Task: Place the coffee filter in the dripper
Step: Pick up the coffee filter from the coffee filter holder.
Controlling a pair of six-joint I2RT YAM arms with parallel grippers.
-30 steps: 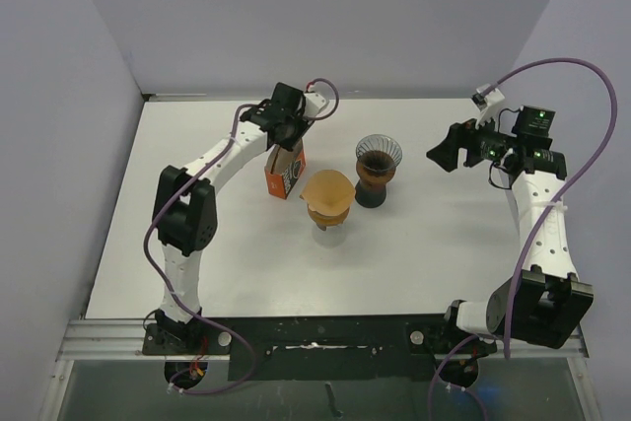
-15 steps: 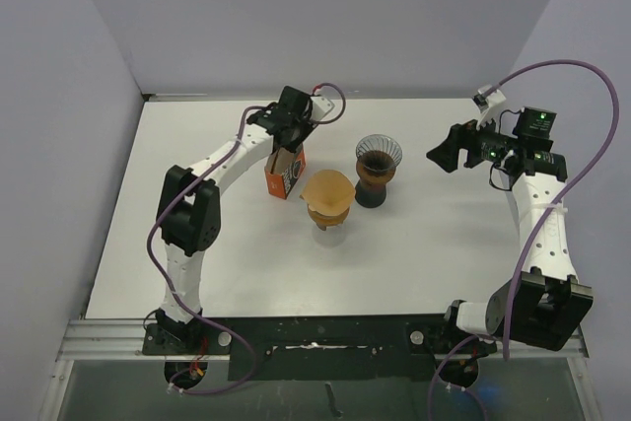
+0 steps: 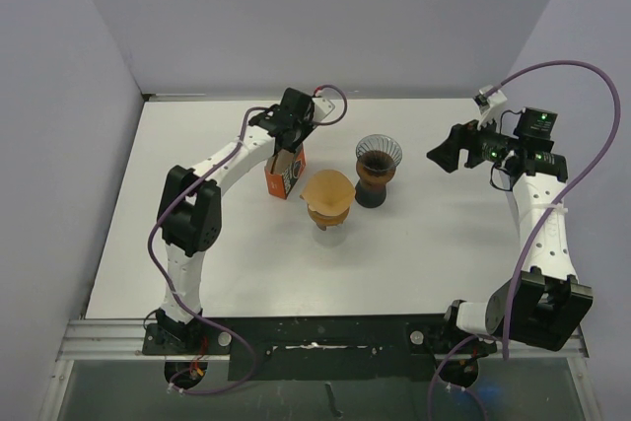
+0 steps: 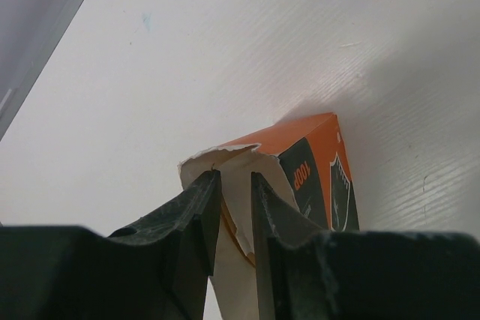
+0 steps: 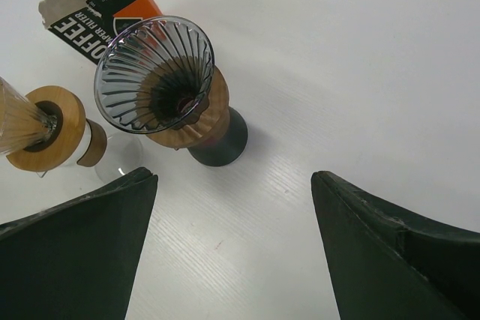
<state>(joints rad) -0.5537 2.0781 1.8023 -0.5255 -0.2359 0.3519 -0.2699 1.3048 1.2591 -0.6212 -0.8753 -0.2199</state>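
Once the left claw [image 4: 234,177] pinches 1 coffee filter [image 4: 234,275] between its fingers at the torn filter box [image 4: 315,162] mouth, draw straight up, slowly, so neighbouring filters stay behind. Meanwhile right claw [image 5: 234,179] spread wide, empty; dripper [image 5: 154,73] just ahead of it.

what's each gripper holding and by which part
Left gripper holds nothing yet, its fingers slightly open at the torn mouth of the filter box. Right gripper: open, empty.
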